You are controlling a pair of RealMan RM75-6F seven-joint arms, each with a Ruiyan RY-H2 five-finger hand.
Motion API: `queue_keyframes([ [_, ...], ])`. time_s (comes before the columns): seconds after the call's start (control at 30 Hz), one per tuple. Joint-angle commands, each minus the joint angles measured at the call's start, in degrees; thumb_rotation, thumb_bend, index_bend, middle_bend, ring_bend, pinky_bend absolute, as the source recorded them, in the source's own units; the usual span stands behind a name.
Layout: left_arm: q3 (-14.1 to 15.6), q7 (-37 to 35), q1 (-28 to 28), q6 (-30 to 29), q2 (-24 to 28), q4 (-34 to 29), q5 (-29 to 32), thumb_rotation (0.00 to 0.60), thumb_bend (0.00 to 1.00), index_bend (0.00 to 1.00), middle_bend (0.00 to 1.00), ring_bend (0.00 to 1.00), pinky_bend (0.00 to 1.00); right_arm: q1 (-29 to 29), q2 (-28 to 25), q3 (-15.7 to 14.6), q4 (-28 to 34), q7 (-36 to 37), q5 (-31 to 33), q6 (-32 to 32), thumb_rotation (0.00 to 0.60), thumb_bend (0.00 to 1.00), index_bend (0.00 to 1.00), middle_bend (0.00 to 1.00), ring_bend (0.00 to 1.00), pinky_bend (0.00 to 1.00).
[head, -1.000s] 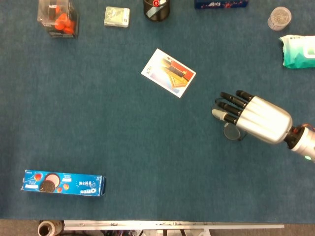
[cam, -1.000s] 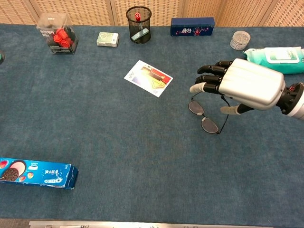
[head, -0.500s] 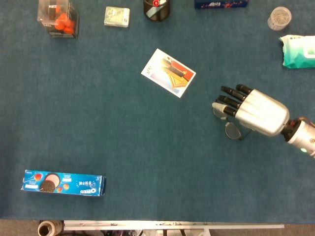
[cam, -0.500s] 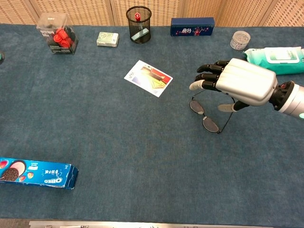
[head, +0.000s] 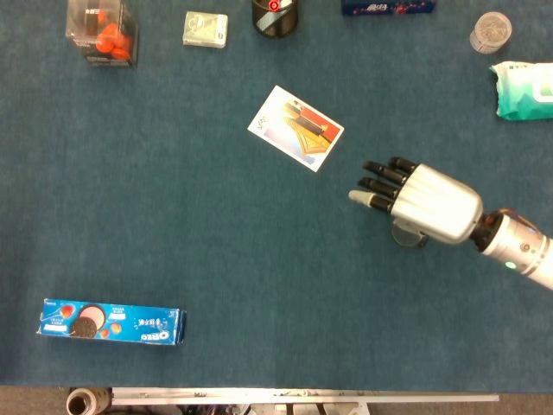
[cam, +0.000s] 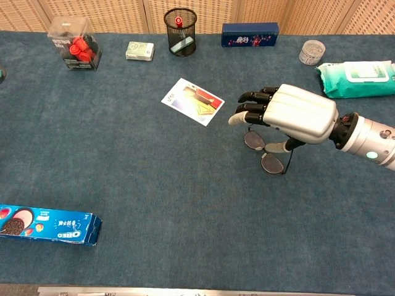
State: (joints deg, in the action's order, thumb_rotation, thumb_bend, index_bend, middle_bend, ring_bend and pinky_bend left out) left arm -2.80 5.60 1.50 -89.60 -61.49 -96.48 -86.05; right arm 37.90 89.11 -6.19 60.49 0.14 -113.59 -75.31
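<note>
My right hand [head: 416,206] [cam: 290,114] hovers palm down over a pair of thin-framed glasses [cam: 264,154] lying on the blue table cloth. Its fingers are stretched out, pointing left, and they hold nothing. The thumb reaches down next to the frame; contact cannot be told. In the head view only one lens of the glasses [head: 406,235] peeks out from under the hand. A printed card [head: 295,128] [cam: 192,101] lies just up and left of the fingertips. My left hand appears in neither view.
An Oreo box [head: 112,322] [cam: 46,225] lies front left. Along the far edge stand a clear box of red pieces [cam: 77,43], a small pale box [cam: 140,50], a mesh cup [cam: 180,23], a blue box [cam: 250,34], a round jar [cam: 311,52] and a wipes pack [cam: 357,78].
My right hand has slid left and lower, so it now covers more of the glasses. The glasses and everything else stay where they were.
</note>
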Motion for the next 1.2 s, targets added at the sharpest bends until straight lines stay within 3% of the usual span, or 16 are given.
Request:
queue_keyframes([
  [0.03, 0.0, 0.0, 0.0, 0.0, 0.0, 0.0, -0.1, 0.600, 0.59, 0.49, 0.39, 0.36, 0.45, 0.2, 0.0, -0.3, 0.9, -0.4, -0.3, -0.3, 0.600, 0.14, 0.27, 0.30, 0.17, 0.35],
  [0.7, 0.1, 0.5, 0.2, 0.4, -0.3, 0.1, 0.1, 0.600, 0.59, 0.49, 0.39, 0.36, 0.45, 1.4, -4.3, -1.0, 9.2, -4.3, -3.0, -3.5, 0.600, 0.14, 0.27, 0.30, 0.17, 0.35],
  [1.2, -0.1, 0.6, 0.3, 0.8, -0.4, 0.2, 0.7, 0.600, 0.59, 0.49, 0.39, 0.36, 0.45, 2.1, -3.9, -1.3, 1.3, 1.4, -3.1, -5.9, 0.600, 0.29, 0.27, 0.30, 0.17, 0.35],
])
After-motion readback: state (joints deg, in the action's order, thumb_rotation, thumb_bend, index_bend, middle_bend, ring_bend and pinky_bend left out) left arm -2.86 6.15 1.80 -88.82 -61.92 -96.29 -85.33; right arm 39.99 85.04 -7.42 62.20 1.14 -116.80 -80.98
